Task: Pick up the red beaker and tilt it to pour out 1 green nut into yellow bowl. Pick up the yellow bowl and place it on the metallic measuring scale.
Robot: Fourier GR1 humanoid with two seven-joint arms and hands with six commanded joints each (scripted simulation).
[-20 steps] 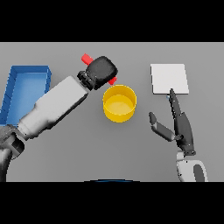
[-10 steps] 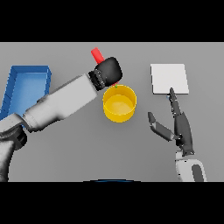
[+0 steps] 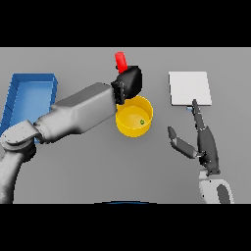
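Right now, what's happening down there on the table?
Left hand shut on red beaker, above yellow bowl. One green nut in bowl. Right hand open, idle, near scale. Nothing blocking.

left hand (image 3: 129, 82): curled, apparently gripping (palm hidden) | right hand (image 3: 203, 139): fingers straight, thumb spread

1. Yellow bowl (image 3: 134, 117) – left hand (image 3: 128, 83) and its forearm cover the rim's far-left side; near and right sides open.
2. Red beaker (image 3: 120, 61) sticks up beyond that hand.
3. Bare table between bowl and measuring scale (image 3: 189, 88).
4. Right hand (image 3: 203, 142), fingers straight, sits near the scale's front edge – fingertip at it.
5. Blue tray (image 3: 29, 95) far left, well apart.
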